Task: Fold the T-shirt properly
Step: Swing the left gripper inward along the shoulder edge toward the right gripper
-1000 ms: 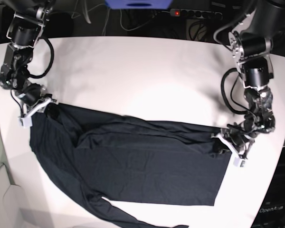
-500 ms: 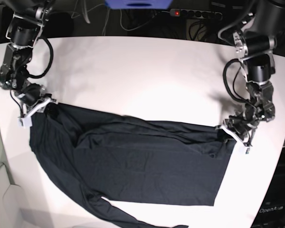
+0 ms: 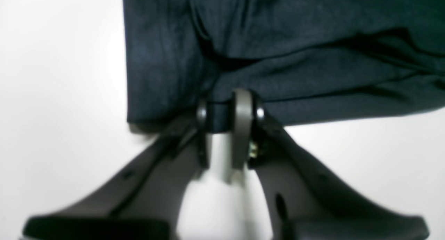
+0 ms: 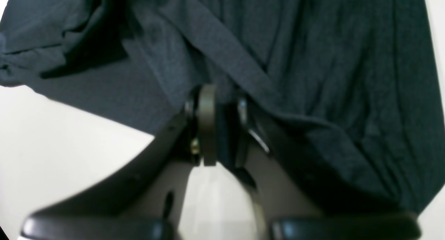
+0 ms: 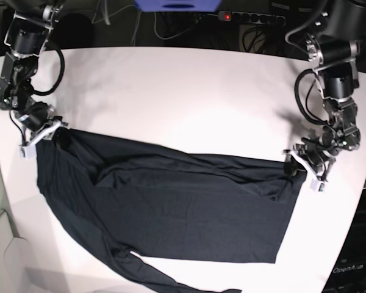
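Note:
The dark navy T-shirt (image 5: 171,207) lies spread across the white table (image 5: 183,91), one long sleeve trailing toward the front edge. My left gripper (image 5: 300,168) is at the shirt's right corner and is shut on its hem, as the left wrist view shows (image 3: 222,111). My right gripper (image 5: 46,133) is at the shirt's far left corner, shut on a fold of fabric (image 4: 222,108). The shirt (image 3: 278,41) is wrinkled just beyond the left gripper, and a seam band (image 4: 222,52) runs diagonally past the right gripper.
A power strip (image 5: 250,17) and cables lie behind the table's back edge. A blue object (image 5: 177,5) sits at the top centre. Bare table stretches behind the shirt. The table's curved edge is some way from both grippers.
Both grippers have moved outward and slightly back, the left one most, pulling the shirt's top edge tauter and its right corner farther right.

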`<state>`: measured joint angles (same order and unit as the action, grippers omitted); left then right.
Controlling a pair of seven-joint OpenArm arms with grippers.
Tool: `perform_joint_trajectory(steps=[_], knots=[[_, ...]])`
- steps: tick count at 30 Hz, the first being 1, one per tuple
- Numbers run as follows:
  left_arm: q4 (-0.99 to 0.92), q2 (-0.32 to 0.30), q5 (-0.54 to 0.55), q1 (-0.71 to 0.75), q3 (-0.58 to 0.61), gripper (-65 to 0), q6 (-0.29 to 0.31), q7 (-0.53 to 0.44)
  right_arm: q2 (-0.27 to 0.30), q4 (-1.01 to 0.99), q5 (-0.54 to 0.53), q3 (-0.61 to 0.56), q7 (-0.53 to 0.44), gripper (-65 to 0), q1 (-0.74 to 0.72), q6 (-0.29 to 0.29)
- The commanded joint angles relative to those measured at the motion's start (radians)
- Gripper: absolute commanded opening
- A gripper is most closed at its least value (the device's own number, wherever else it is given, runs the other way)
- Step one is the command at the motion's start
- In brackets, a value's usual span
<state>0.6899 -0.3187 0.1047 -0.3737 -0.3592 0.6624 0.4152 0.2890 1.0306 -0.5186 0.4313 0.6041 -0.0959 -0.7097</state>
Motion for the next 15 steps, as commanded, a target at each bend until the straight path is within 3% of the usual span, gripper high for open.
perform_joint_trajectory(steps=[1,15], knots=[[-0.009,-0.009,-0.089,0.023,0.002,-55.5,-0.03,0.098,0.019,0.001,0.051,0.002,0.055,-58.8,0.006,0.012],[-0.011,-0.007,-0.093,0.045,0.016,-55.5,-0.033,0.178,0.016,0.003,0.05,0.002,0.055,-58.8,0.077,0.012]])
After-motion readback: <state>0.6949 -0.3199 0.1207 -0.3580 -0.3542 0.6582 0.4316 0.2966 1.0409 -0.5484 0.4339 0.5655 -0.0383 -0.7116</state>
